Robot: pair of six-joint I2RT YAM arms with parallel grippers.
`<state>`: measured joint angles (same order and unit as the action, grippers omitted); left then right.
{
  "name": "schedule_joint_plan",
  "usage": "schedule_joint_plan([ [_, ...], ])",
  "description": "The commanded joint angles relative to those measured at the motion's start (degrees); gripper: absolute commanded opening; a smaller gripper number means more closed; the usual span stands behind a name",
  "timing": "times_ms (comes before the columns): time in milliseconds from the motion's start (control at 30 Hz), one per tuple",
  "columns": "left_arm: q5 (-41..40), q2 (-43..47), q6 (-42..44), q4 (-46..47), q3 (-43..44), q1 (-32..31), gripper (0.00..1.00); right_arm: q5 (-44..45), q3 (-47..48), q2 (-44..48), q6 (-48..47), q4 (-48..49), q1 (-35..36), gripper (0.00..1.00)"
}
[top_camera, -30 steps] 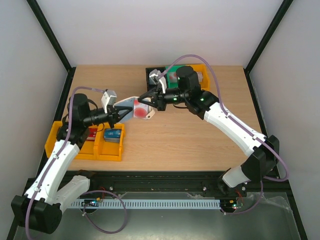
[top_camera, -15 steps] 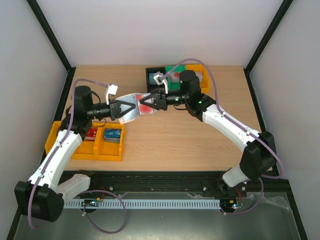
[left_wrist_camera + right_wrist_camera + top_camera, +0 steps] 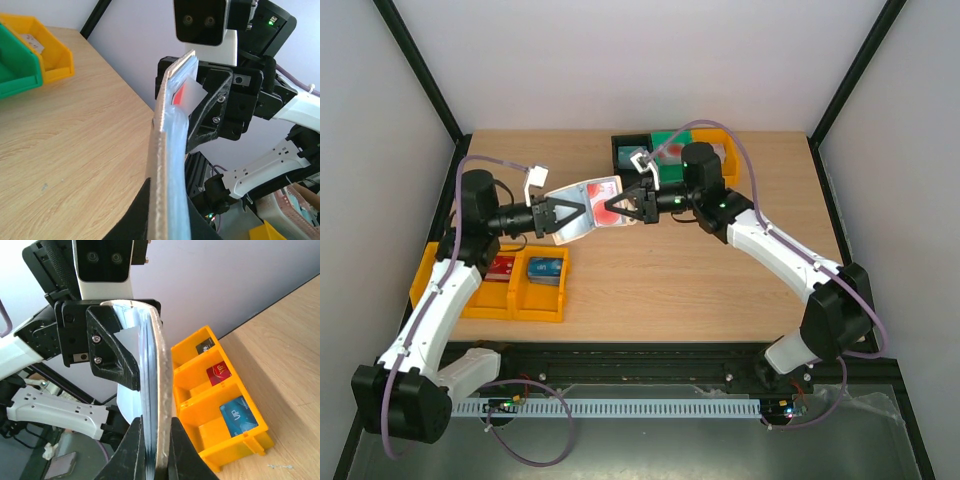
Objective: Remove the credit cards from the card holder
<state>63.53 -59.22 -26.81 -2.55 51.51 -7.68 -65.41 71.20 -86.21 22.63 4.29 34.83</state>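
The card holder (image 3: 582,207) hangs in the air over the back-middle of the table, opened out, cream outside and blue-grey inside. A red card (image 3: 611,211) shows in its right half. My left gripper (image 3: 563,215) is shut on its left end and my right gripper (image 3: 616,208) is shut on its right end. The left wrist view shows the holder edge-on (image 3: 161,150) between my left gripper (image 3: 167,200), with a red corner (image 3: 180,93) near the top. The right wrist view shows the holder edge-on (image 3: 159,385) in my right gripper (image 3: 156,426).
A yellow divided bin (image 3: 470,300) at the front left holds a red VIP card (image 3: 502,265), a blue VIP card (image 3: 547,268) and, in the right wrist view, a dark card (image 3: 205,346). Black, green (image 3: 670,143) and yellow bins stand at the back.
Both grippers kept their grip on the holder. It has moved a little left and back, and lies flatter and more opened out. The left arm has moved slightly back.
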Motion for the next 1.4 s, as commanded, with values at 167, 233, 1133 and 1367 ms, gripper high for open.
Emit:
schedule_joint_plan([
  [167,-14.21,1.20,4.85,-4.61,2.35,0.88,0.44,1.49,0.95,1.99,0.65,-2.40,-0.37,0.02],
  [233,-23.47,1.70,7.48,-6.86,2.77,1.00,0.62,7.57,2.53,1.37,0.07,-7.46,-0.33,0.02],
  [1133,-16.31,2.59,-8.35,12.43,-3.15,-4.33,0.49,20.03,17.40,-3.45,-2.46,-16.14,8.59,0.02],
  [1367,-18.00,3.04,-9.17,10.57,-3.42,-3.58,0.53,12.01,15.96,-1.87,-2.70,-12.54,8.42,0.02],
])
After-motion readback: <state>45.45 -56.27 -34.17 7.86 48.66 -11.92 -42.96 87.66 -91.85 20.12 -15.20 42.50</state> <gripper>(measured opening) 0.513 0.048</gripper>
